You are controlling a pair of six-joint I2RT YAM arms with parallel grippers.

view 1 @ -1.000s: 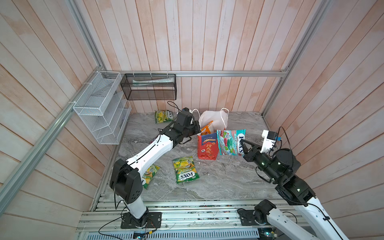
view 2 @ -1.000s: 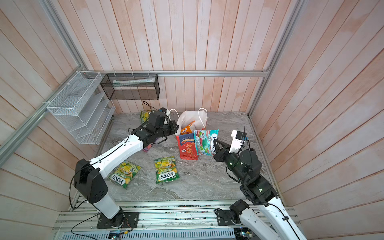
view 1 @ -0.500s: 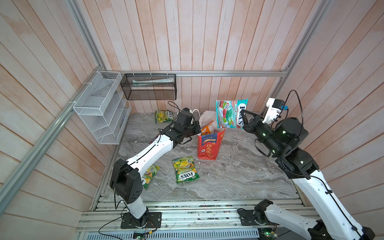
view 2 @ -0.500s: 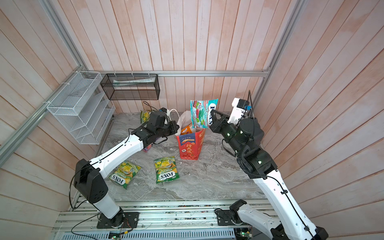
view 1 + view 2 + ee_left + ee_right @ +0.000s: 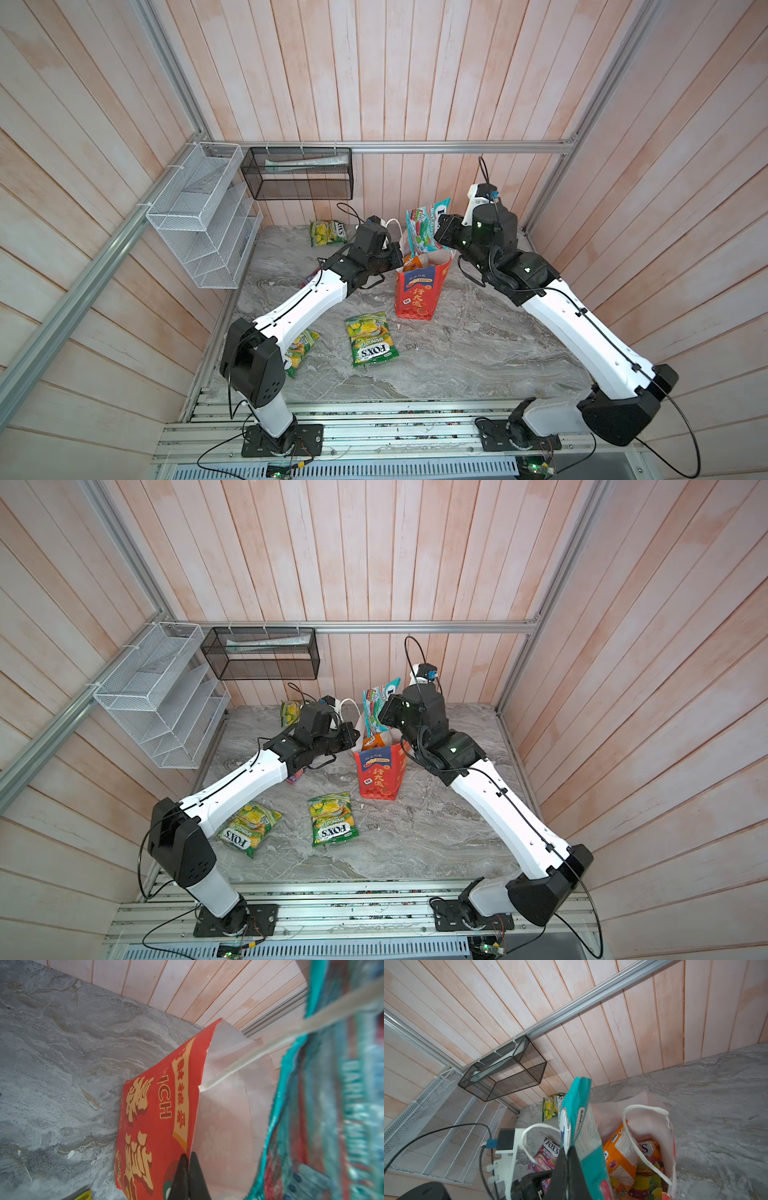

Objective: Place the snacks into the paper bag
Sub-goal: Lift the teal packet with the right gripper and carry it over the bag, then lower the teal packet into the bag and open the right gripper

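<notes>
Left gripper (image 5: 188, 1156) pinches the paper bag (image 5: 158, 1118) at its rim; right gripper (image 5: 568, 1152) clamps the teal packet (image 5: 584, 1126) over the opening.

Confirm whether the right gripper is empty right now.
No: the right gripper is shut on the edge of the teal packet, holding it above the open paper bag.

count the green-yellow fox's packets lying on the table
3. The back-wall packet lies near the rear wall; the middle packet lies in front of the paper bag; the left packet lies beside the left arm. Others may hide under that arm or inside the bag.
</notes>
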